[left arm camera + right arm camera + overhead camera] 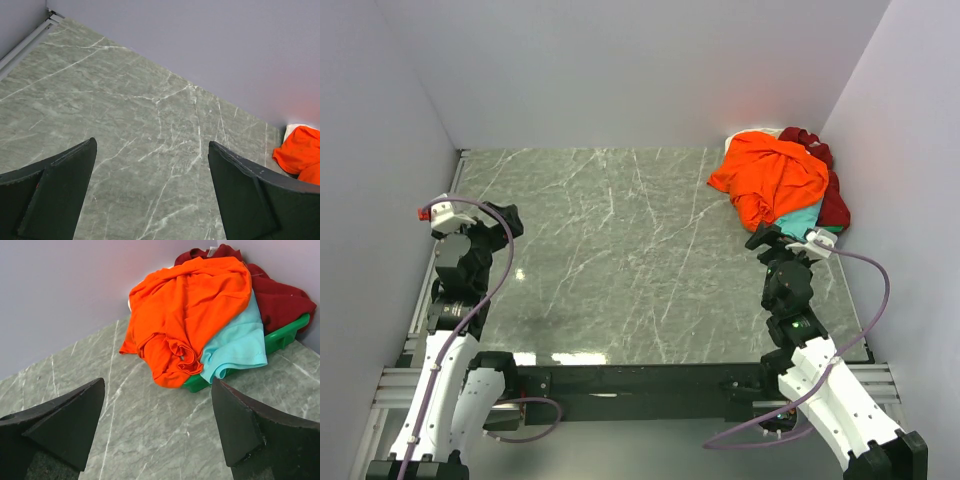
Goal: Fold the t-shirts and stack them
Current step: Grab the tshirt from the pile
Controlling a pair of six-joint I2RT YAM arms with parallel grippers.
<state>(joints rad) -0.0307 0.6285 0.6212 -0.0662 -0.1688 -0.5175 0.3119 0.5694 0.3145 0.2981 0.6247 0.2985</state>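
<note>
— Since nothing is folded yet, why does the right tool (pixel 156 390) face the far right corner?
— Likely to draw off the crumpled bright orange cloth t-shirt (pixel 770 180) topping the pile there; it stands spread and empty.
— And the left tool (pixel 152 145)?
— Also spread, over bare grey marbled surface (pixel 150 100). Only the right wrist view plainly shows the pale teal shirt (pixel 235 345) and dark red shirt (pixel 280 300) lying in a shallow green plastic bin (pixel 285 332).

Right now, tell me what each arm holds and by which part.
Nothing is held: the left jaws and the right jaws stand open and empty. The orange shirt lies apart from both.
</note>
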